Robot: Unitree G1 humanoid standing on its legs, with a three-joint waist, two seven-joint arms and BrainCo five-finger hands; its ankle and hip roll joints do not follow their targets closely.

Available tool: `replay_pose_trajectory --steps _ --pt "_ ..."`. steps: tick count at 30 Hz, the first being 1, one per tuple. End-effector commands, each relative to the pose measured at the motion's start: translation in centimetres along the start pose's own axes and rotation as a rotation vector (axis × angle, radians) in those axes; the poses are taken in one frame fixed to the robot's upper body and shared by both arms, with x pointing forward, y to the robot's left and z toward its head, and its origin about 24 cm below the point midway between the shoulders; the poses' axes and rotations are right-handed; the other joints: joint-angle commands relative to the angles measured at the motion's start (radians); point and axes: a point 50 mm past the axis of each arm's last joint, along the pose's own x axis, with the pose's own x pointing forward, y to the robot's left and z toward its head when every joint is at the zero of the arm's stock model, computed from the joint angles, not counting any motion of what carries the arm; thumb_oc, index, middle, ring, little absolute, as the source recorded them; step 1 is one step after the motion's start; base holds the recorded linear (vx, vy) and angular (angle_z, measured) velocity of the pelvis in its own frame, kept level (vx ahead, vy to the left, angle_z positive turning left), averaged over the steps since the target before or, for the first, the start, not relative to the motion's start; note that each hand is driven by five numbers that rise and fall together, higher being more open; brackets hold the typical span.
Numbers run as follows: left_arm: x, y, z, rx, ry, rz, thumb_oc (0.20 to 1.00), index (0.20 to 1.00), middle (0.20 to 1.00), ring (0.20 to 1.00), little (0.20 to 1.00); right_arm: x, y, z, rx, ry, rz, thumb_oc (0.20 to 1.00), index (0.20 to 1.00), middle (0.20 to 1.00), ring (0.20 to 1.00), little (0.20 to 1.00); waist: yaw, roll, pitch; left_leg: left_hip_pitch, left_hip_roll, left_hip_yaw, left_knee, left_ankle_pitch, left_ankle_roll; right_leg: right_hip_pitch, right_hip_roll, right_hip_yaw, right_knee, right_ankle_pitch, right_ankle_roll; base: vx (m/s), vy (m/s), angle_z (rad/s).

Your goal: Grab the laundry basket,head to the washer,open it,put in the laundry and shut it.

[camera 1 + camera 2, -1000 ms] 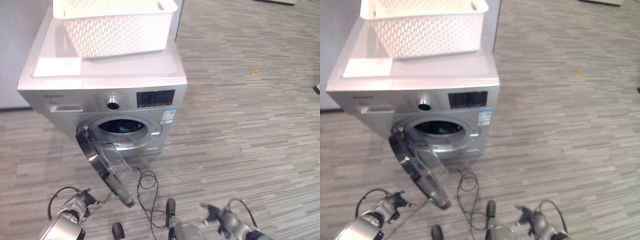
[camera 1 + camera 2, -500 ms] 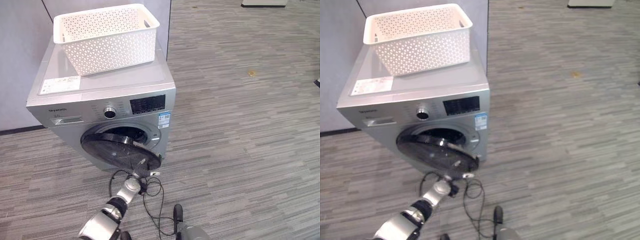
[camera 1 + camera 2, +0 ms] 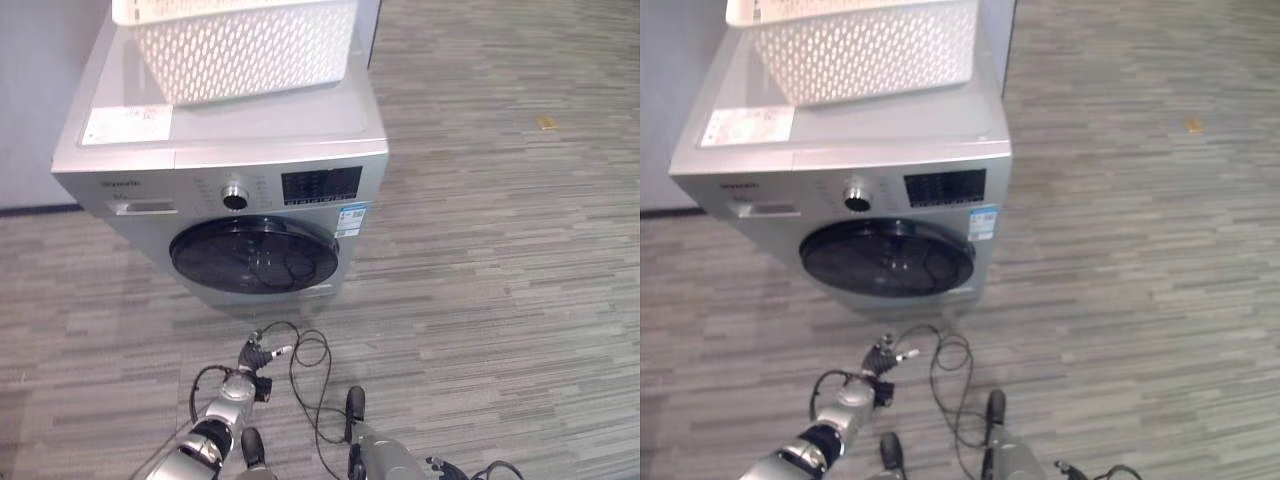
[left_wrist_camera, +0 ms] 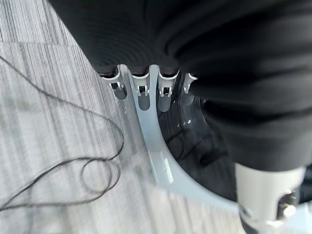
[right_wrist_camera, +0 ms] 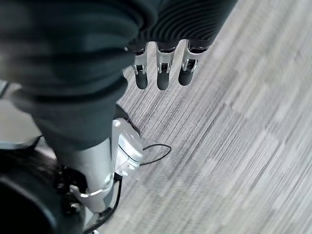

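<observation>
Washer (image 3: 230, 150) door (image 3: 253, 254) is closed. White basket (image 3: 240, 45) sits on top. Left hand (image 3: 255, 357) hangs below the door, fingers (image 4: 139, 90) straight, empty. Right hand (image 5: 161, 73) fingers relaxed, empty.

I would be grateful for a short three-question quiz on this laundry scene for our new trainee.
1. True or false: the washer door is shut against the front of the washer.
2. Where does the white laundry basket stand? A) on the floor B) on top of the washer C) in the left hand
3. Fill in: the left hand hangs low over the ______, in front of the door, holding nothing.

Key
1. True: the dark round door lies flush in its frame.
2. B: it rests on the washer's lid, toward the back.
3. floor: the fingers are straight, apart from the door.
</observation>
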Motion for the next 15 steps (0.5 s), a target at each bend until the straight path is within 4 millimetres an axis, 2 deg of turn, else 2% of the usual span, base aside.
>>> replay_pose_trajectory --steps 1,2,3,4,5,6,7,8,9,10,11,13,15 --pt "2.6 2.7 12.6 0.309 -0.307 0.063 1.0 1.0 1.0 1.0 1.0 -0.2 -1.4 5.7 -0.005 -0.274 -0.027 1.0 1.0 1.0 1.0 1.0 -0.098 -0.093 -0.031 -0.098 0.052 -0.047 -0.032 0.067 -0.049 -0.052 -0.06 0.119 0.0 -0.018 0.072 0.04 -0.006 -0.07" --pt "2.6 2.7 12.6 0.309 -0.306 0.062 1.0 1.0 1.0 1.0 1.0 -0.2 -1.4 5.6 -0.006 -0.273 -0.026 1.0 1.0 1.0 1.0 1.0 -0.097 -0.087 -0.037 -0.087 0.057 -0.054 -0.032 0.04 -0.056 -0.04 -0.056 0.126 -0.004 -0.037 0.081 0.01 -0.001 -0.05" --pt "2.7 4.2 14.7 0.438 -0.339 0.098 1.0 1.0 1.0 1.0 1.0 -0.5 -1.8 6.2 -0.011 -0.311 -0.03 1.0 1.0 1.0 1.0 1.0 -0.115 -0.096 -0.039 -0.105 0.062 -0.05 -0.032 0.043 -0.059 -0.064 -0.05 0.142 -0.006 -0.027 0.085 0.07 0.014 -0.09" --pt "2.7 4.2 14.7 0.438 -0.339 0.097 1.0 1.0 1.0 1.0 1.0 -0.5 -1.8 6.2 -0.011 -0.311 -0.03 1.0 1.0 1.0 1.0 1.0 -0.115 -0.096 -0.039 -0.105 0.062 -0.05 -0.032 0.043 -0.059 -0.064 -0.05 0.142 -0.006 -0.026 0.085 -0.07 0.031 -0.21" --pt "2.2 9.2 19.6 0.776 -0.352 0.219 1.0 1.0 1.0 1.0 1.0 -1.4 -3.2 7.2 0.001 -0.39 -0.051 1.0 1.0 1.0 1.0 1.0 -0.163 -0.108 -0.042 -0.15 0.071 -0.04 -0.032 0.046 -0.062 -0.128 -0.038 0.178 -0.011 -0.006 0.097 -0.05 0.037 -0.18" --pt "1.9 10.4 20.9 0.836 -0.354 0.254 1.0 1.0 1.0 1.0 1.0 -1.6 -3.5 7.5 0.003 -0.412 -0.056 1.0 1.0 1.0 1.0 1.0 -0.172 -0.108 -0.041 -0.161 0.072 -0.037 -0.032 0.046 -0.062 -0.143 -0.036 0.186 -0.013 -0.001 0.101 -0.05 0.037 -0.54" --pt "1.8 10.4 21.0 0.837 -0.355 0.254 1.0 1.0 1.0 1.0 1.0 -1.7 -3.5 7.6 0.003 -0.413 -0.057 1.0 1.0 1.0 1.0 1.0 -0.172 -0.109 -0.042 -0.162 0.072 -0.036 -0.032 0.047 -0.062 -0.145 -0.037 0.186 -0.013 -0.001 0.101 0.0 0.041 -0.52" --pt "0.5 13.1 24.6 1.021 -0.398 0.379 1.0 1.0 1.0 1.0 1.0 -2.3 -4.0 7.5 -0.021 -0.44 -0.062 1.0 1.0 1.0 1.0 1.0 -0.195 -0.111 -0.03 -0.182 0.082 -0.019 -0.032 0.049 -0.064 -0.186 -0.033 0.2 -0.013 0.008 0.106 -0.01 0.036 -0.67" --pt "-0.1 13.8 25.9 1.05 -0.419 0.427 1.0 1.0 1.0 1.0 1.0 -2.5 -4.2 7.3 -0.026 -0.445 -0.067 1.0 1.0 1.0 1.0 1.0 -0.2 -0.113 -0.023 -0.189 0.083 -0.013 -0.032 0.049 -0.066 -0.198 -0.032 0.202 -0.013 0.01 0.108 -0.01 0.036 -0.37" --pt "-0.1 13.8 25.9 1.051 -0.42 0.428 1.0 1.0 1.0 1.0 1.0 -2.5 -4.2 7.4 -0.026 -0.446 -0.067 1.0 1.0 1.0 1.0 1.0 -0.2 -0.113 -0.023 -0.19 0.083 -0.013 -0.032 0.049 -0.066 -0.199 -0.033 0.202 -0.013 0.01 0.108 -0.01 -0.003 -0.28" --pt "-1.5 15.0 28.6 1.047 -0.487 0.523 1.0 1.0 1.0 1.0 1.0 -2.8 -4.7 7.0 -0.02 -0.446 -0.094 1.0 1.0 1.0 1.0 1.0 -0.212 -0.113 -0.013 -0.206 0.085 -0.009 -0.032 0.053 -0.069 -0.217 -0.032 0.203 -0.013 0.013 0.111 0.0 -0.009 -0.14" --pt "-3.3 16.4 31.3 1.0 -0.566 0.624 1.0 1.0 1.0 1.0 1.0 -2.9 -5.1 6.8 -0.005 -0.446 -0.116 1.0 1.0 1.0 1.0 1.0 -0.224 -0.11 -0.004 -0.226 0.087 -0.006 -0.032 0.061 -0.073 -0.238 -0.03 0.198 -0.013 0.018 0.113 0.0 -0.008 -0.03" --pt "-4.4 16.7 33.0 0.916 -0.653 0.673 1.0 1.0 1.0 1.0 1.0 -2.8 -5.1 6.8 0.004 -0.446 -0.12 1.0 1.0 1.0 1.0 1.0 -0.228 -0.105 -0.002 -0.239 0.088 -0.009 -0.032 0.063 -0.077 -0.251 -0.029 0.195 -0.013 0.019 0.113 0.03 -0.035 0.01"
